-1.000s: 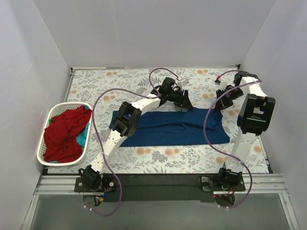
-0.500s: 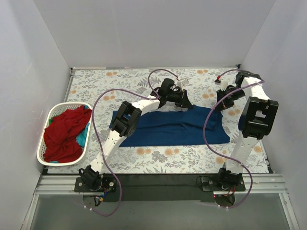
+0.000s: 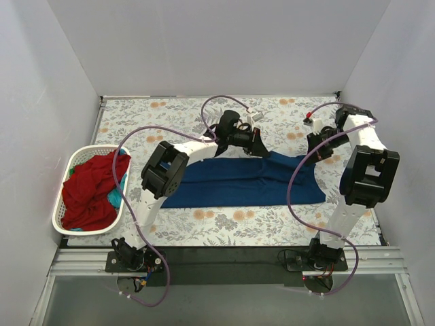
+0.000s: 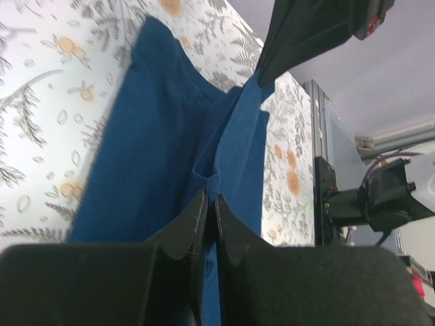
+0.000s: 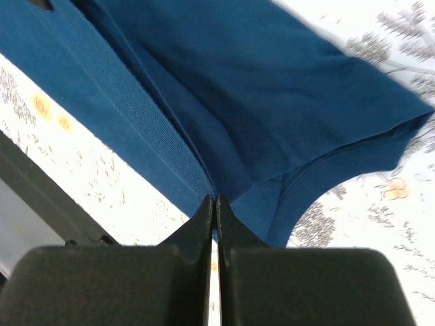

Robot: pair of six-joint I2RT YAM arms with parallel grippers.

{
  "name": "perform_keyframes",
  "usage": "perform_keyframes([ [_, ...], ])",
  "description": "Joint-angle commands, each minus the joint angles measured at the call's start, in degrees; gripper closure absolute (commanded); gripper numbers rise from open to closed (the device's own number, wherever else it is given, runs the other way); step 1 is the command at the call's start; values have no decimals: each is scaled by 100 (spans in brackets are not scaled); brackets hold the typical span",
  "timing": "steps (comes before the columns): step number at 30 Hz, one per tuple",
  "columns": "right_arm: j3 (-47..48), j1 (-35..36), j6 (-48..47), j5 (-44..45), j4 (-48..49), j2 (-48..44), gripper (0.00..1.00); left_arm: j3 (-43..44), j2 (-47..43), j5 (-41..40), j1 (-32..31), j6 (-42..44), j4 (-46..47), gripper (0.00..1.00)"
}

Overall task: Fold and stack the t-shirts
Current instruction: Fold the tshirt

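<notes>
The navy blue t-shirt (image 3: pixel 245 182) lies in a long folded band across the middle of the floral table cover (image 3: pixel 170 119). My left gripper (image 3: pixel 257 145) is shut on its far edge near the middle; the left wrist view shows the pinch (image 4: pixel 207 200) on the cloth (image 4: pixel 156 136). My right gripper (image 3: pixel 315 145) is shut on the far right corner; the right wrist view shows the jaws (image 5: pixel 215 202) closed on a fold of the shirt (image 5: pixel 272 88). The red t-shirt (image 3: pixel 87 189) and the teal t-shirt (image 3: pixel 117 197) lie crumpled in the basket. No white graphic shows.
The white slatted laundry basket (image 3: pixel 68 227) stands at the left edge of the table. White walls close the back and both sides. The left arm's elbow (image 3: pixel 163 170) hangs over the shirt's left end. Purple cables loop above both arms.
The left arm's elbow has swung left and its gripper has risen a little. The right arm has edged slightly right. The left gripper has closed and the right one stays shut on the cloth.
</notes>
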Motion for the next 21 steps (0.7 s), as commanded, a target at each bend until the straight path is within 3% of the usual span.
perform_keyframes([
  [1,-225,-40,-308,-49,-199,-390,99,-455,-718,193,-114,217,205,100],
  [12,-1033,-40,-852,329,-216,-1049,99,-2449,-1834,-105,-640,367,495,100],
  [21,-1228,-40,-1143,514,-190,-1085,99,-2943,-2010,-316,-755,121,566,100],
])
